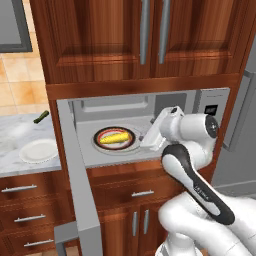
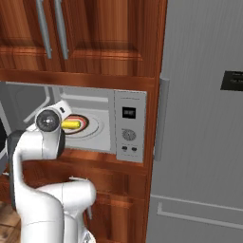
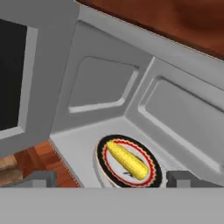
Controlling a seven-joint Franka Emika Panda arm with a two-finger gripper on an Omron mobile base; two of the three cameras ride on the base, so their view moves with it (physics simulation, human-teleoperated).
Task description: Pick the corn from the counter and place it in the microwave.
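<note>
The gripper [image 3: 107,179] is spread wide and holds nothing. Its two dark fingertips [image 3: 37,178] stand at the front edge of the microwave [image 1: 150,107] floor. Between and just beyond them, not touching, the yellow corn [image 3: 127,160] lies on the round turntable plate [image 3: 102,154], inside the cavity. The door [image 1: 80,195] hangs fully open on the left. Grey walls close the cavity behind. Further left, the marbled counter [image 1: 15,132] carries a white plate [image 1: 38,150] and, near its back edge, a dark green vegetable [image 1: 41,117].

yellow corn [image 3: 127,160], black-red-white turntable plate [image 3: 105,151], grey microwave [image 3: 100,83]
</note>
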